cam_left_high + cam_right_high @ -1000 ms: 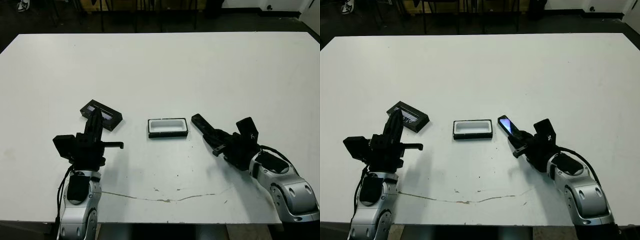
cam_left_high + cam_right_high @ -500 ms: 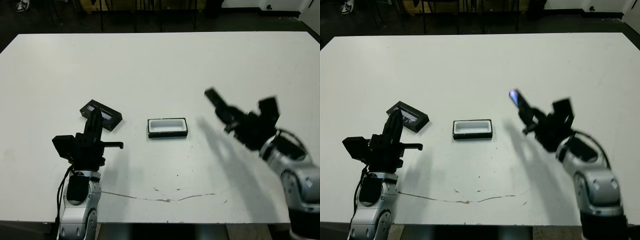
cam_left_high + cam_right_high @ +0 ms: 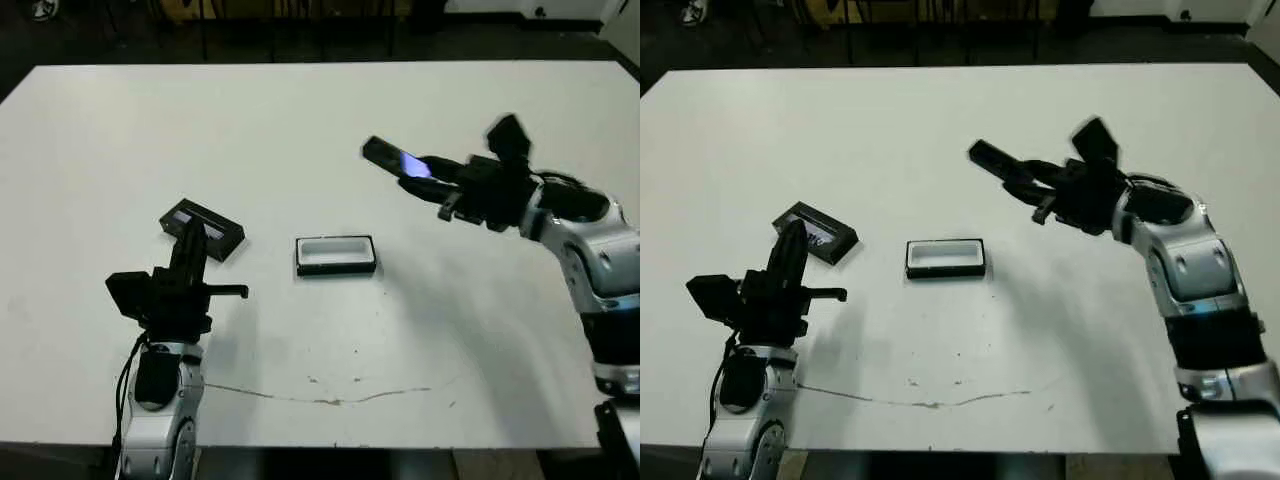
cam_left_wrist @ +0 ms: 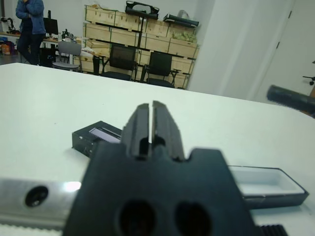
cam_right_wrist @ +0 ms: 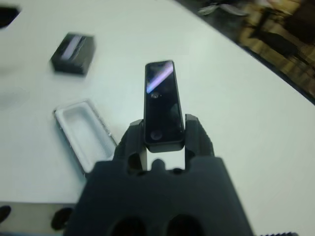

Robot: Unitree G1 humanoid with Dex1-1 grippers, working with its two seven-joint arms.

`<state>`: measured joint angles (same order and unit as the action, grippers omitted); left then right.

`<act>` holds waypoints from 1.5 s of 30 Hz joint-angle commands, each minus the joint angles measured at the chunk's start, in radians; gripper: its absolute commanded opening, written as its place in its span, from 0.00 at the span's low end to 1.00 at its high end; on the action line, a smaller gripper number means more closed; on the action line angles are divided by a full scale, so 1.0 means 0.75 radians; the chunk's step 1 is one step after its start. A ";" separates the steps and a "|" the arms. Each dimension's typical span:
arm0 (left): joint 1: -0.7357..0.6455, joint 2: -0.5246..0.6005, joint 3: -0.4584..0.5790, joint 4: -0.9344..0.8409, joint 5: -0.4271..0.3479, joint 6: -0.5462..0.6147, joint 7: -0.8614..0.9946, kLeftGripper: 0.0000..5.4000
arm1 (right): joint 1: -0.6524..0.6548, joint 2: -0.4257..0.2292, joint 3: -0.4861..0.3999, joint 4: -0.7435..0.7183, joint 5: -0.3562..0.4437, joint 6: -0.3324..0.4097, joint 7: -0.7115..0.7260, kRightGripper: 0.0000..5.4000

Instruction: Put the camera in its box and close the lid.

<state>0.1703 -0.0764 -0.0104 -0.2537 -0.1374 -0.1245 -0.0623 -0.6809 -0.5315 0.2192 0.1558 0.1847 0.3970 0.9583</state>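
The camera (image 3: pixel 392 158), a slim black bar with a bluish window, is held in the air by its near end, with my right gripper (image 3: pixel 432 177) shut on it. It hovers beyond and to the right of the box (image 3: pixel 336 255), which lies with its white lining showing. In the right wrist view the camera (image 5: pixel 161 101) sticks out between the fingers (image 5: pixel 134 140), above the box (image 5: pixel 82 136) and lid (image 5: pixel 74 53). The lid (image 3: pixel 205 226) lies left of the box. My left gripper (image 3: pixel 190 232) stands shut just short of the lid, holding nothing.
A thin dark scratch (image 3: pixel 330 398) runs across the white table (image 3: pixel 300 120) near its front edge. In the left wrist view, chairs (image 4: pixel 120 61) and shelves stand beyond the far edge, and a person (image 4: pixel 29 24) stands far back.
My right arm lifted the camera off the table to the right of the box and swung it up and towards the far side. The left arm, box and lid stayed put.
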 commanded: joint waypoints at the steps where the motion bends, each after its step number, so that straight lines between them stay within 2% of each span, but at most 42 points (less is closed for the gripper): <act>1: 0.022 0.005 -0.003 0.012 0.020 0.012 0.015 0.00 | -0.118 -0.013 0.108 0.100 -0.060 -0.004 0.152 0.11; 8: 0.020 0.003 -0.005 0.018 0.021 0.003 0.014 0.00 | -0.276 0.008 0.243 0.267 -0.164 -0.089 0.386 0.11; 11: 0.017 0.005 -0.004 0.020 0.017 0.006 0.011 0.00 | -0.303 0.024 0.247 0.329 -0.171 -0.145 0.451 0.11; 17: 0.013 0.006 -0.005 0.014 0.017 0.024 0.014 0.00 | -0.335 0.067 0.237 0.446 -0.172 -0.197 0.532 0.11; 29: 0.008 0.000 -0.015 0.007 0.037 0.035 0.032 0.00 | -0.350 0.122 0.284 0.535 -0.249 -0.211 0.608 0.11; 35: 0.012 0.004 -0.018 0.009 0.029 0.029 0.031 0.00 | -0.339 0.159 0.296 0.584 -0.261 -0.251 0.647 0.11; 45: 0.009 0.002 -0.016 0.020 0.016 0.025 0.027 0.00 | -0.330 0.195 0.313 0.608 -0.276 -0.224 0.694 0.11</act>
<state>0.1675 -0.0776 -0.0256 -0.2525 -0.1231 -0.1218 -0.0436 -0.9326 -0.3905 0.4439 0.6047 -0.0151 0.2188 1.4564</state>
